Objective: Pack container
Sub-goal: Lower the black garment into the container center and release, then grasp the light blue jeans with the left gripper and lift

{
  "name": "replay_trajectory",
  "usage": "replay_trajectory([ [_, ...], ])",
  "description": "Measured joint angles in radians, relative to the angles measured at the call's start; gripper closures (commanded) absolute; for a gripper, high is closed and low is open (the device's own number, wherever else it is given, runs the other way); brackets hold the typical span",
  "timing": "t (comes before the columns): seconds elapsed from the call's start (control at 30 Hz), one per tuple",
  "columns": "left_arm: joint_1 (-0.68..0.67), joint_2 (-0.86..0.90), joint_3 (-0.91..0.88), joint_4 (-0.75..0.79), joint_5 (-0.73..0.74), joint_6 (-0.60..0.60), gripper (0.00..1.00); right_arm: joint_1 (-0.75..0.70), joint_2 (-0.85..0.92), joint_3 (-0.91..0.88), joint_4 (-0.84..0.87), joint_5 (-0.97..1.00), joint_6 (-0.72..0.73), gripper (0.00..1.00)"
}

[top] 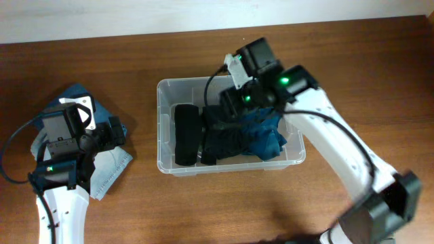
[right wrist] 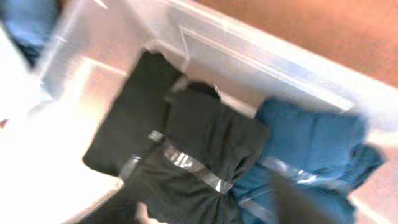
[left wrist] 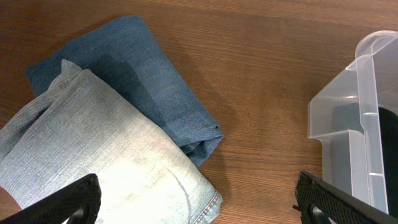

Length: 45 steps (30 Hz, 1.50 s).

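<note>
- Container [top: 163,129] is sitting just right of left gripper [left wrist: 196,208]; its jaws are gaping wide, gripping nothing.
- Right gripper [top: 236,103] is hanging over container; grip blurred, cannot tell.
- Showing one container, one light jeans [left wrist: 93,162], one dark jeans [left wrist: 143,81].

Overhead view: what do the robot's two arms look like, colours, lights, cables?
The left arm and the right arm both have white shells on the long links, with black joints and black wrist housings. A green light glows on each. Thin black cables loop beside both. The left wrist view shows textured black fingers.
</note>
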Motion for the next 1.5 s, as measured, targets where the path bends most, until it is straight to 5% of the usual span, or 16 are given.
replay_trajectory([
  [0.47, 0.0, 0.0, 0.0, -0.001, 0.0, 0.0, 0.01, 0.087, 0.38, -0.087, 0.004, -0.027, -0.036, 0.95],
  [0.5, 0.0, 0.0, 0.0, -0.001, 0.0, 0.0, 0.01, 0.082, 0.38, -0.069, -0.033, -0.026, -0.045, 0.85],
  [0.57, 0.0, 0.0, 0.0, -0.005, -0.001, 0.0, 0.01, 0.074, 0.372, -0.016, -0.113, -0.017, -0.055, 0.01],
  [0.7, 0.058, -0.023, 0.003, -0.095, -0.021, -0.012, 0.01, 0.046, 0.276, 0.171, -0.222, 0.052, -0.064, 0.01],
  [0.9, 0.441, -0.002, 0.011, -0.253, 0.023, -0.159, 0.01, -0.064, 0.007, 0.308, -0.279, 0.068, -0.072, 0.01],
  [1.03, 0.601, 0.112, 0.008, -0.28, 0.118, -0.206, 0.01, -0.09, 0.047, 0.301, -0.328, 0.068, -0.074, 0.01],
  [1.4, 0.637, 0.494, -0.006, -0.063, 0.342, -0.085, 0.02, -0.092, 0.109, 0.286, -0.33, 0.068, -0.073, 0.02],
  [1.5, 0.642, 0.556, -0.007, -0.021, 0.47, -0.034, 0.16, -0.092, 0.109, 0.286, -0.33, 0.068, -0.073, 0.01],
])
